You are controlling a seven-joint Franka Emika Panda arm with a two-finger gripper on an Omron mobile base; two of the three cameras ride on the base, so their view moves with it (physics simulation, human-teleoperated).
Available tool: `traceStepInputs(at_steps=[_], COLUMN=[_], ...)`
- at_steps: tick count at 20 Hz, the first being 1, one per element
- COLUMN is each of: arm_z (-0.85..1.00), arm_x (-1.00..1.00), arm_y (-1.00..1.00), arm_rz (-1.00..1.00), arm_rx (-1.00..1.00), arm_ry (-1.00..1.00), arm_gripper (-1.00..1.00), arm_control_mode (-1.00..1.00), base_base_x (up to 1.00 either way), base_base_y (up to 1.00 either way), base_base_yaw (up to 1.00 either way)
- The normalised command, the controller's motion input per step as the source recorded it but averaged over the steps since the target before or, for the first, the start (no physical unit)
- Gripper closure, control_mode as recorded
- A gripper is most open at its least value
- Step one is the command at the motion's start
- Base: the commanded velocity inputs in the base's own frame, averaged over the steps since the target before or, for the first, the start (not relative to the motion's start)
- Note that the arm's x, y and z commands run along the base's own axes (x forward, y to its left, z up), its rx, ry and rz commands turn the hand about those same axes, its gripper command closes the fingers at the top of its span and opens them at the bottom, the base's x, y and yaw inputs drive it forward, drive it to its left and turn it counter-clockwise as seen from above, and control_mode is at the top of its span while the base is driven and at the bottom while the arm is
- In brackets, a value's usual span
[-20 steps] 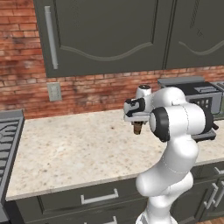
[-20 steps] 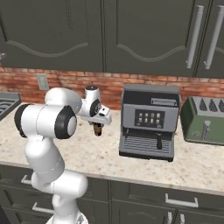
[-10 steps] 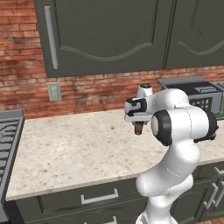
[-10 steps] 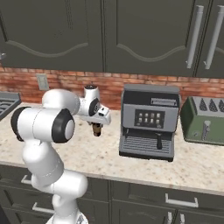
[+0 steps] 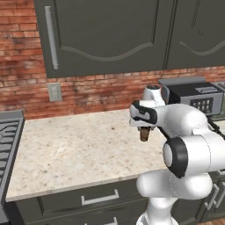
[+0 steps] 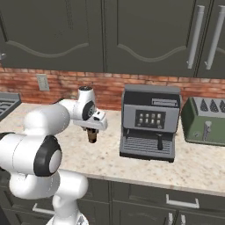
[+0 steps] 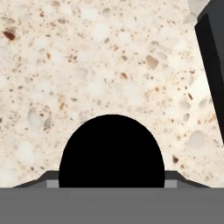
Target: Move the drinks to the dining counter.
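1. Pincer (image 5: 143,130) points down above the speckled beige bench (image 5: 70,149), clamped on the short dark brown cup (image 5: 143,134), which hangs clear of the stone.
2. Right base view shows the same pincer (image 6: 92,131) with the cup (image 6: 92,136) beneath it, near the bench's back edge and just left of the coffee machine (image 6: 150,122).
3. Hand view shows the cup's dark round top (image 7: 112,151) low in the middle, over the bench (image 7: 87,65).
4. Green toaster (image 6: 205,121) stands right of the coffee machine, against the brick wall (image 5: 96,92).
5. Stove grate (image 5: 5,140) sits at the bench's left end.
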Motion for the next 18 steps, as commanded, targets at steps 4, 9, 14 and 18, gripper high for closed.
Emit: traceStepInputs(at_steps=[4, 9, 14, 18], arm_z=[0.28, 0.44, 0.41, 0.34], arm_x=[-0.73, -0.48, -0.19, -0.04], arm_y=[0.23, 0.24, 0.23, 0.34], arm_rz=[0.00, 0.00, 0.01, 0.05], arm_rx=[0.00, 0.00, 0.00, 0.00], arm_ry=[0.00, 0.00, 0.00, 0.01], arm_gripper=[1.00, 1.00, 1.00, 1.00], arm_control_mode=[-1.00, -1.00, -1.00, -1.00], base_base_x=[0.00, 0.00, 0.00, 0.00], base_base_y=[0.00, 0.00, 0.00, 0.00], base_base_yaw=[0.00, 0.00, 0.00, 0.00])
